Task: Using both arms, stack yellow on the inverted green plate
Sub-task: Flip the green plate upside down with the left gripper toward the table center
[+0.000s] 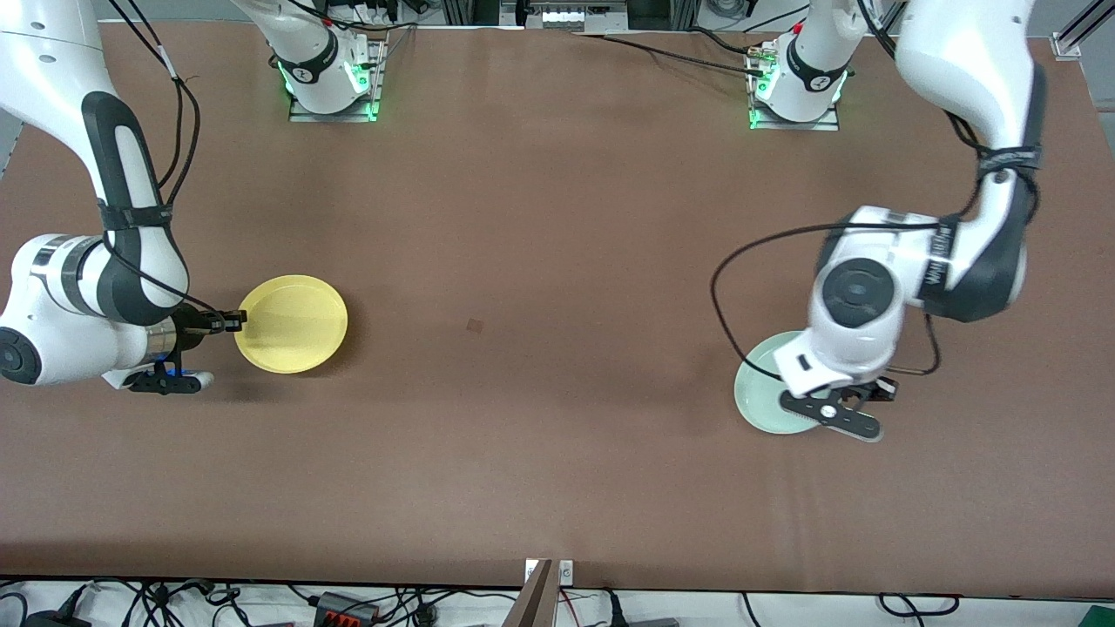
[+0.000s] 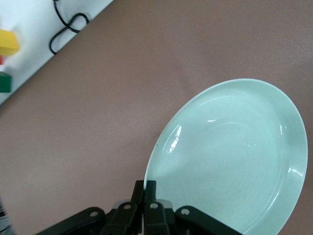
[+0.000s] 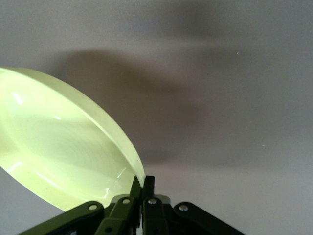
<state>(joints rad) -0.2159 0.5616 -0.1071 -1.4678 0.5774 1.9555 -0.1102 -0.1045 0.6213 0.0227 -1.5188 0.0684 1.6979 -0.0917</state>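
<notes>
The yellow plate [image 1: 292, 324] is toward the right arm's end of the table. My right gripper [image 1: 237, 320] is shut on its rim, on the side toward that end. In the right wrist view the plate [image 3: 58, 147] stands tilted from the fingertips [image 3: 148, 183], with its shadow on the table. The pale green plate [image 1: 762, 396] is toward the left arm's end, partly hidden under my left hand. My left gripper [image 1: 838, 402] is shut on its rim. In the left wrist view the green plate [image 2: 234, 152] shows its hollow side and the fingertips [image 2: 150, 186] pinch its edge.
A small dark mark [image 1: 475, 326] lies on the brown table between the two plates. The table's edge with a black cable [image 2: 68, 29] and a yellow block [image 2: 7, 41] shows in the left wrist view. Cables run below the table's near edge [image 1: 557, 579].
</notes>
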